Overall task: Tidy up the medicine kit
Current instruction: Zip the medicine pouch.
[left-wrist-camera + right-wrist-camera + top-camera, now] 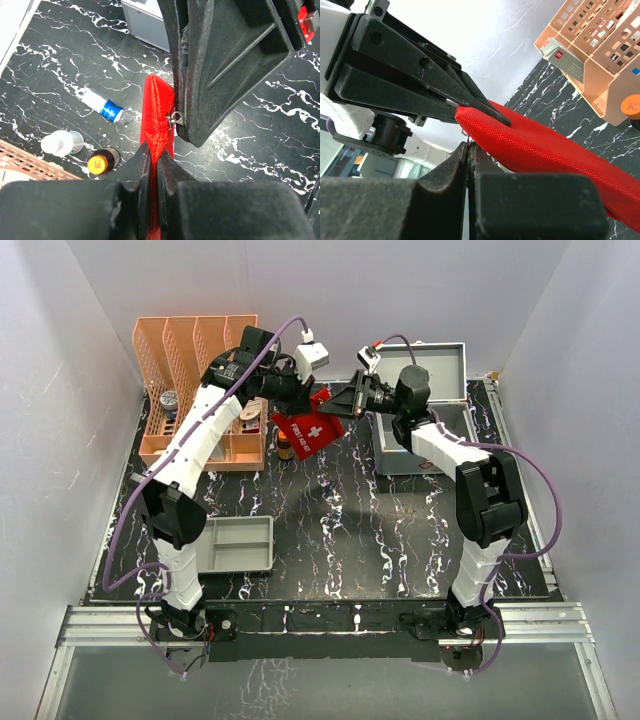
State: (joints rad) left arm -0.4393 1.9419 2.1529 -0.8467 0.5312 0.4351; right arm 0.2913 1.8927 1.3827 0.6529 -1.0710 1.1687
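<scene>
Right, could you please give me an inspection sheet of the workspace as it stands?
Surface: black marbled table, no spills seen.
Job's things: red pouch held above the table; blue-label bottle lying down, clear bottle and brown bottle beside the rack; grey case open at the far right; grey tray at the near left.
Clutter: nothing seen.
Grippers: left gripper shut on the pouch; right gripper shut at its zip edge.
Cables: a purple cable loops off each arm.
Surroundings: white walls on three sides.
</scene>
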